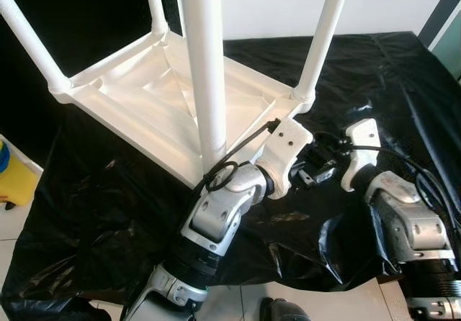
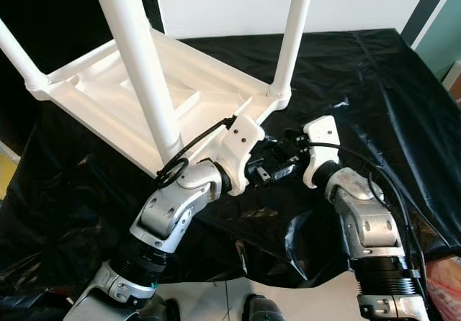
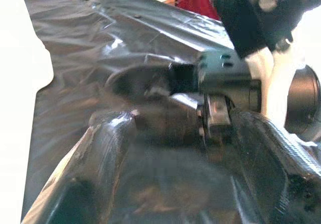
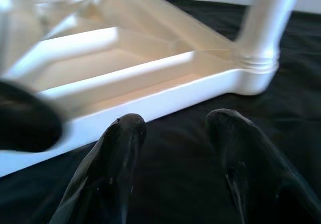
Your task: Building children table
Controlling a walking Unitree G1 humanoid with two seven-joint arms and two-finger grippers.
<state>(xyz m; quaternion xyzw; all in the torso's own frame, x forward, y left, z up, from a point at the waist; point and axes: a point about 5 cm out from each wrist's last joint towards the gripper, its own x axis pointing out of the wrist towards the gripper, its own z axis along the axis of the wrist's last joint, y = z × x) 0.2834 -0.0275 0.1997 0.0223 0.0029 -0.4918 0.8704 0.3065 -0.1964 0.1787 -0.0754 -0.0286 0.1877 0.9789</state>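
Lying upside down on a black plastic sheet (image 1: 374,76), the white children table (image 1: 158,91) has its top face down and its white tube legs sticking up; four legs are visible in the left eye view, one thick near leg (image 1: 209,69) running up through the middle of the frame and another leg (image 1: 322,37) standing at the table corner nearest the claws. The underside shows raised ribs and a recessed panel. The sheet is wrinkled and glossy and covers the whole work surface, draping off the near edge onto a pale floor (image 1: 238,303).

Left claw (image 3: 170,128) sits low over the sheet just off the near corner of the children table, fingers spread apart, nothing between them; in its wrist view it looks straight at the right arm's wrist hardware, close by. Right claw (image 4: 173,133) hangs just above the sheet, facing the rim of the table near the corner leg socket, fingers parted with bare sheet showing between, not touching the table. The two wrists are close together, white housings (image 2: 241,152) nearly facing each other, black cables looping over the left forearm.

Yellow object (image 1: 14,177) at the far left edge, off the sheet.
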